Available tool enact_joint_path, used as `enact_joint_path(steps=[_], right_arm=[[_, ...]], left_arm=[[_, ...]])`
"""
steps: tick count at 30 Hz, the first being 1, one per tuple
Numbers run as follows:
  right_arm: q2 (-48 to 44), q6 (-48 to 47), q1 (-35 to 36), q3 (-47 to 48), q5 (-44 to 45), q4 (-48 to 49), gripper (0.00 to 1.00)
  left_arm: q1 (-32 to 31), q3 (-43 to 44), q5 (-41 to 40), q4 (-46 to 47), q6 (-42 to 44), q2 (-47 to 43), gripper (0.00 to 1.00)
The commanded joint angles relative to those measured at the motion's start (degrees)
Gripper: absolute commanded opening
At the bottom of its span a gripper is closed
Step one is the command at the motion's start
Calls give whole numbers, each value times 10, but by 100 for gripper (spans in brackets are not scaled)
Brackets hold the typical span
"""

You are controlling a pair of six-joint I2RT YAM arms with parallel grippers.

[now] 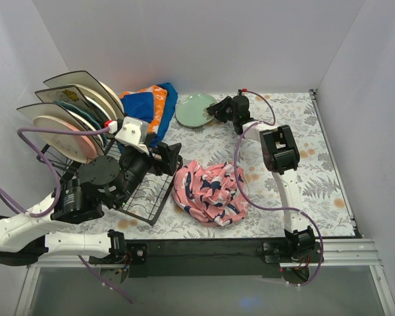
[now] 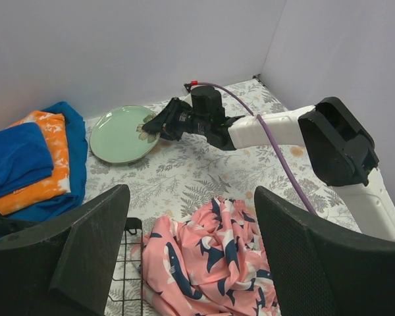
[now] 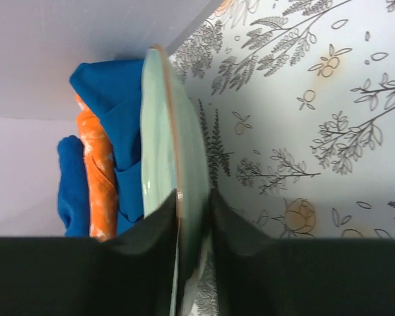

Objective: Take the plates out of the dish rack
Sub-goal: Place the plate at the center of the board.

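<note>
1. Clock bearings are taken from above: 12 is the back wall, 6 is the arm bases.
2. The rack (image 1: 148, 197) is black wire and sits at 9 o'clock on the table (image 1: 309, 158), hard against the left wall.
3. The plates (image 1: 69, 125) stand on edge in the rack's far slots, packed close. A cream-and-pink one is nearest, teal shows in the middle, and a cream square one is at the back.
4. The green plate (image 1: 196, 109) is out of the rack, at 12 o'clock near the back wall. It looks tilted, not flat on the table. The folded cloths (image 1: 151, 105), blue and orange, lie just beside it on its 9 o'clock side.
5. The right arm reaches from 5 o'clock up to 12. The right gripper (image 1: 214, 110) is at the green plate's 3 o'clock rim, by the flower mark.
6. In the right wrist view the rim sits between the fingers (image 3: 151, 230), one on each face with almost no gap. I can't tell whether they are pinching it or only flanking it.
7. The left arm lies across the rack. The left gripper (image 2: 191, 194) is over the rack's 3 o'clock edge, aimed toward 1 o'clock.
8. The left fingers (image 2: 85, 243) are spread wide apart. The gap between them shows only rack wire and cloth below.
9. The pink cloth (image 1: 209, 193) is bunched up mid-table, just beside the rack's 3 o'clock side.
</note>
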Motion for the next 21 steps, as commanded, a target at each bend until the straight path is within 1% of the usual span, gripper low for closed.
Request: enact_joint_path(steps=[1,2,7,10,13,14,16,17,19,20,21], right_arm=[[-27,17,-1,10,7,59,42],[-29,15,0,8,7,54,48],[-44,4,-4,-8,10,41,57],[-62,-3,-14,-19,14,-1,62],[-91,-16,-20,-52,32,-22,72],[-105,-22,-24,-58,42,-28,76],[-116,-32,-25,-73,44,-45,80],[-128,-40,-28,-79,47,-49,83],[-148,-47,-31,-101,49,-57,87],[-154,-53,-32,-108,47,-58,89],[-161,-55,-33,-117,44,-60,89]], left_arm=[[-1,6,-20,5,6,-6,75],[-1,6,-21,5,7,-7,75],[0,9,-29,12,16,-1,75],[-1,17,-34,23,33,7,75],[-1,40,-38,23,54,32,76],[0,47,-39,21,58,46,76],[3,66,-42,23,75,65,77],[7,73,-36,24,80,73,78],[45,93,-6,15,73,103,78],[93,122,58,5,62,115,78],[124,144,93,-28,44,139,78]])
